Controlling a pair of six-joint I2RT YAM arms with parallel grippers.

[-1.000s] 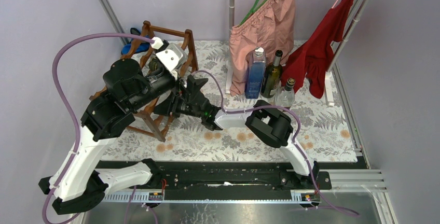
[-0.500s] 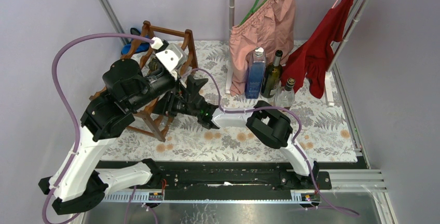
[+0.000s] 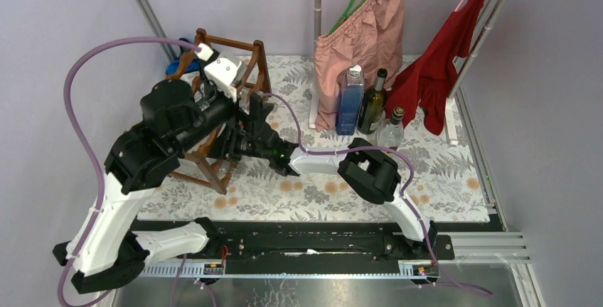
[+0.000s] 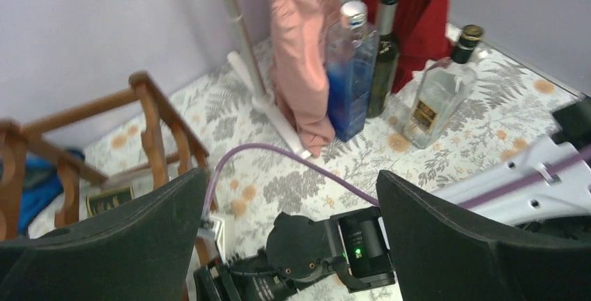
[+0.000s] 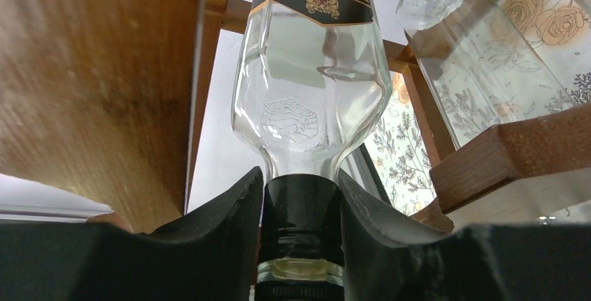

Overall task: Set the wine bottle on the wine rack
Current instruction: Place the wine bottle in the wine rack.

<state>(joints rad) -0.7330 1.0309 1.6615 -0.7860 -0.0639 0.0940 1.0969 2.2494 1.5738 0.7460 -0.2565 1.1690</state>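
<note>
The right tool [image 5: 300,179] was right up at the wine rack [image 5: 90,85], its two dark fingers [image 5: 223,210] opening around the black-capped neck of the wine bottle [image 5: 310,92], one on each side. The bottle was clear glass with a black and gold label. It lay neck-out towards the wrist camera, with its shoulders and body reaching in between a broad wooden post on the left and a reddish-brown rail on the right. From that angle there was no telling whether the body rested on the rails. Beside it on the right, a second clear bottle [image 5: 474,71] lay in the neighbouring slot, tilted away.

From above, the rack [image 3: 259,72] stood at the far left of the flower-patterned desk [image 3: 427,179]. The right arm stretched across to its near side, low down. The left arm arched over the top of the frame and hid most of it.

The left tool [image 4: 290,175] hung in the air with its fingers [image 4: 104,245] spread wide apart and nothing between them. Its camera looked down past the rack's top bars onto the right arm below.

Well apart from the rack, at the back of the desk, three bottles stood upright in a cluster. They were a blue bottle [image 4: 352,71], a dark green bottle [image 4: 383,50] just to the right of it, and a clear one with a black cap [image 4: 439,99]. A pink garment [image 4: 303,50] hung just beside the blue bottle, and a red garment [image 4: 411,8] hung behind the other two.
</note>
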